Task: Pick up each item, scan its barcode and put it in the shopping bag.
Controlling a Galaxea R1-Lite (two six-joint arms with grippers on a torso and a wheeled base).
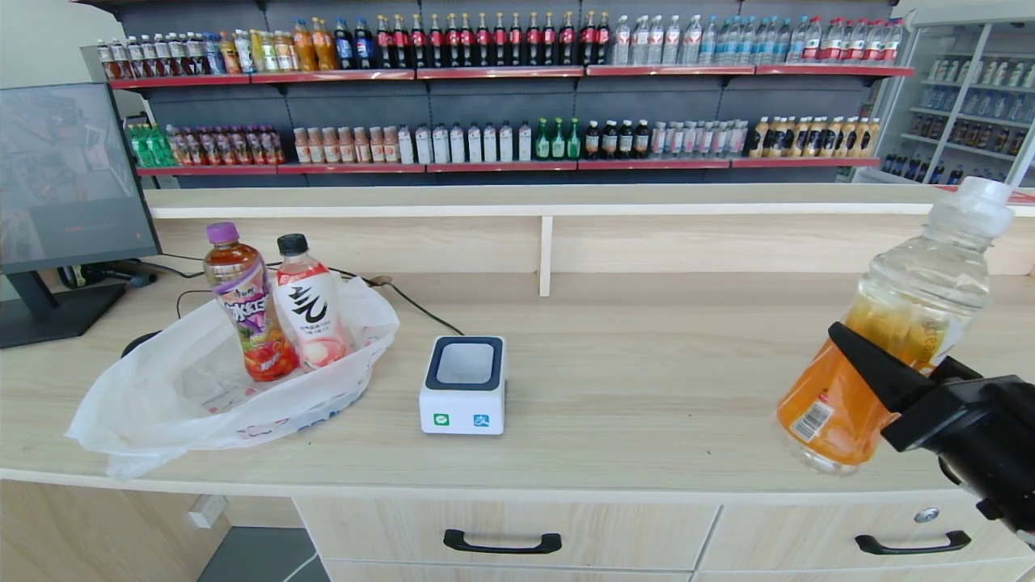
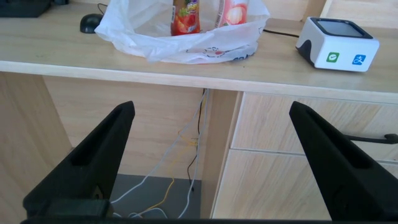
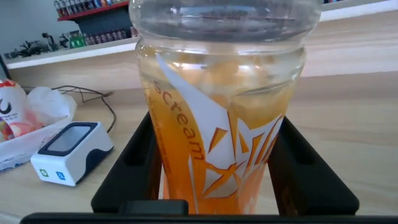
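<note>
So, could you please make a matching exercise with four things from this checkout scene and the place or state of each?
Things:
1. orange drink bottle
2. purple-capped bottle
3. scanner
4. left gripper

Places or states:
A. open, holding nothing
B. standing in the shopping bag
C. held in the right gripper
D. on the counter, beside that bag

Pairs: 1-C, 2-B, 3-D, 4-A

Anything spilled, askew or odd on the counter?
Nothing spilled or damaged. The one clear tilt: the orange drink bottle leans in the right gripper at the right end of the counter. The purple-capped bottle and black-capped bottle stand in the shopping bag, leaning slightly.
</note>
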